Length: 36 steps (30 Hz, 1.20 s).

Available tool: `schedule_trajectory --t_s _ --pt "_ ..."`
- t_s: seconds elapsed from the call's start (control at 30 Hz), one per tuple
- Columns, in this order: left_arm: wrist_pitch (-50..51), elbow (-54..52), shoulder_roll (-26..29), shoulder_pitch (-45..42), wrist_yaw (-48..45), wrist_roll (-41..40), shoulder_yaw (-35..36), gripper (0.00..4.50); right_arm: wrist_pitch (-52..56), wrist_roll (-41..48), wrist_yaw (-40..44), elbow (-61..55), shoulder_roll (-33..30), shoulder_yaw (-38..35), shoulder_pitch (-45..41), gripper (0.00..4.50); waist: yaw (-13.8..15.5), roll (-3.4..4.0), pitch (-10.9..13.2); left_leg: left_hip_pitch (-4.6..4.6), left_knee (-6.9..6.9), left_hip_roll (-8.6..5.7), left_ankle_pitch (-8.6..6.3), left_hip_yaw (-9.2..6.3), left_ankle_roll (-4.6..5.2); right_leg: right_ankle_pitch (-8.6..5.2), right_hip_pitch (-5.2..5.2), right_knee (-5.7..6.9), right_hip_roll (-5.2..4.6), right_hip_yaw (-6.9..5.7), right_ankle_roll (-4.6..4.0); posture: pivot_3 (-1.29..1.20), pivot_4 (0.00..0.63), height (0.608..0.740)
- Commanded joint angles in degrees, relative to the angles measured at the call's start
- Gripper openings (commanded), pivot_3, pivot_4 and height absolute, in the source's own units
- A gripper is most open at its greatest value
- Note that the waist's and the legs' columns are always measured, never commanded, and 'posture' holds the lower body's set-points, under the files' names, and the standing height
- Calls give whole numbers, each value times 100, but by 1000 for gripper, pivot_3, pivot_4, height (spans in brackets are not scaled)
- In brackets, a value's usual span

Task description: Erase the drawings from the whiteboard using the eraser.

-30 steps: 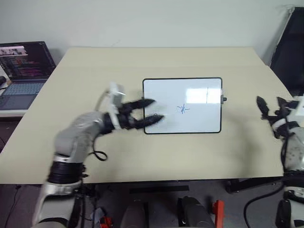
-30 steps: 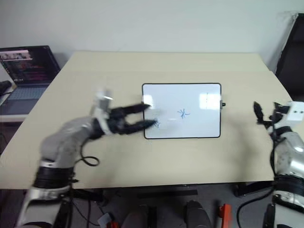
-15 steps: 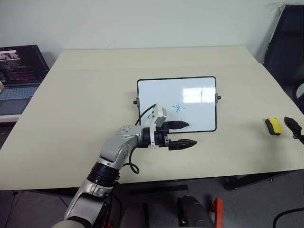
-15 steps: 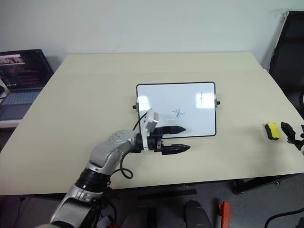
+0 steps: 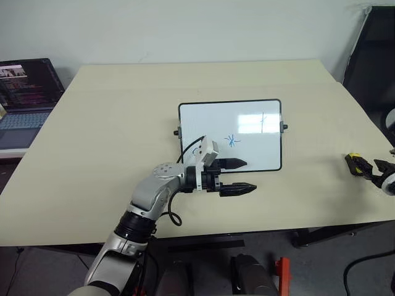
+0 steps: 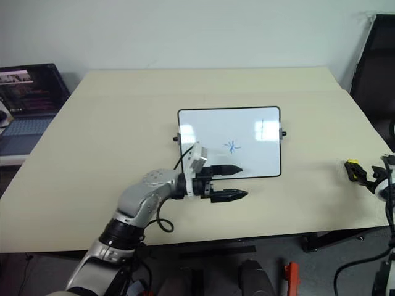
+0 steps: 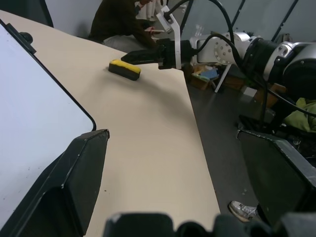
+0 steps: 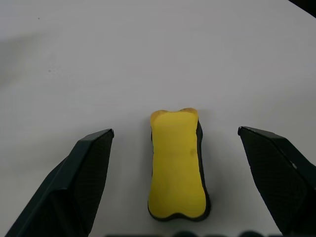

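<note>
Half a second ago my right gripper (image 5: 370,168) was at the right edge of the head picture, a bit to the right of the eraser (image 8: 177,164). Now it has slid in over the eraser, so from the head I see just a bit of yellow by its fingers. A full second ago the whole head picture looked different, because the camera itself moved. Back then my left gripper (image 5: 241,176) was up over the left edge of the whiteboard (image 5: 247,111); now it sits at the lower left corner of the board, in the middle of the picture, and it has kept still for the last half second. Its two black fingers are spread wide and hold nothing; one lies over the board's bottom edge and one is over the bench (image 5: 111,123). My right gripper is spread wide too, with one finger on each side of the eraser, and they do not touch it. The eraser is a small yellow block with a black bottom, pinched in a bit at the middle like a bone, lying flat on the bench well to the right of the board. The drawings (image 5: 231,140) are thin blue marks on the shiny white board.
</note>
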Motion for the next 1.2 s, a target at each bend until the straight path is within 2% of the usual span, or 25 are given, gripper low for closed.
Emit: schedule_trajectory --t_s 0.03,0.27,0.3,0.37,0.63,0.97,1.07,1.2 --pt "31 -316 29 16 19 -33 88 4500 -406 -235 64 386 -197 96 -234 4422 0 0 0 0 0 0 0 0 0 0 0 -1 0 0 0 0 150 740" --pt "99 -444 82 83 84 -62 140 4500 -655 -424 79 869 -177 206 -466 4422 -4 0 0 -1 0 -1 0 0 0 0 0 -2 -1 0 0 0 150 740" --pt "104 -455 85 91 93 -64 143 4500 -681 -434 70 914 -174 212 -491 4259 -5 0 0 -1 0 0 0 1 0 0 0 -1 -1 1 0 0 150 740" --pt "116 -482 90 106 114 -73 146 4500 -718 -449 75 972 -176 224 -521 3844 -7 0 0 0 0 0 0 0 0 0 0 -1 -1 1 0 0 150 740" --pt "167 -523 93 132 162 -97 165 4500 -821 -465 50 1015 -173 204 -555 983 -5 0 0 0 0 -1 0 0 0 0 0 -1 -1 1 0 0 150 740" --pt "123 -477 227 122 172 -47 318 4500 -566 -324 282 300 -163 131 -171 888 -3 0 0 0 0 0 0 0 0 0 0 -1 -1 0 0 0 150 740" --pt "37 -437 480 148 195 -11 594 4500 -27 -31 558 -945 -206 72 294 880 -6 2 0 0 -1 0 0 0 0 0 0 0 -1 0 0 0 150 740" --pt "2 -526 1019 398 193 -44 1105 4500 1135 526 732 -3479 -475 -121 1068 880 -24 15 -2 2 -1 3 0 -2 0 -1 -1 4 0 0 1 0 150 740"
